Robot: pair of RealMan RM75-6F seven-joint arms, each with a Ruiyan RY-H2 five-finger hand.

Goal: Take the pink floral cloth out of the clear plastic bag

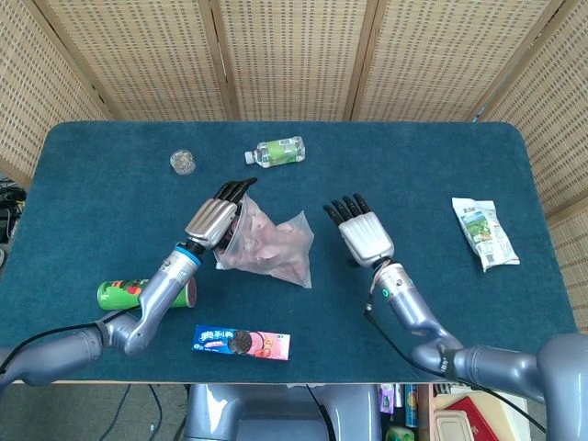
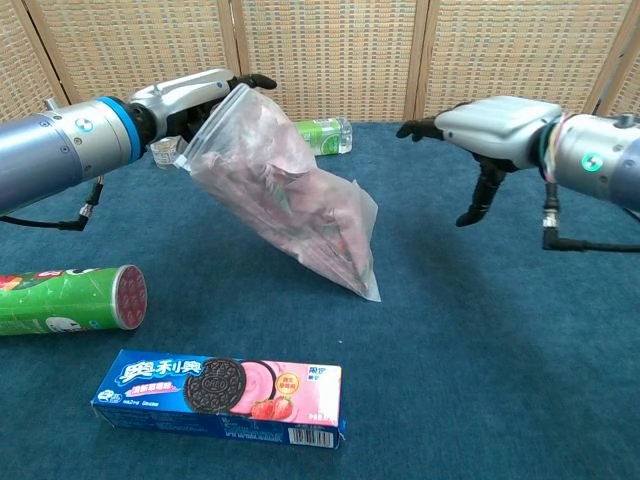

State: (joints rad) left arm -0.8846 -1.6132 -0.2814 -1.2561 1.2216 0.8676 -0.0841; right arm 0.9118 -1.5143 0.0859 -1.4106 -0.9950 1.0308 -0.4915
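The clear plastic bag [image 1: 269,244] [image 2: 290,195] hangs slanting down to the right, its lower corner near the table. The pink floral cloth [image 2: 300,200] [image 1: 266,241] is bunched inside it. My left hand [image 1: 217,219] [image 2: 195,100] grips the bag's upper edge above the table. My right hand [image 1: 363,230] [image 2: 495,130] hovers to the right of the bag with its fingers spread, apart from the bag and holding nothing.
A green chip can [image 1: 138,294] [image 2: 65,298] and a blue Oreo box [image 1: 241,343] [image 2: 220,385] lie near the front left. A green-labelled bottle [image 1: 278,152] [image 2: 325,133] and a small jar [image 1: 183,163] sit at the back. A snack packet [image 1: 485,232] lies far right.
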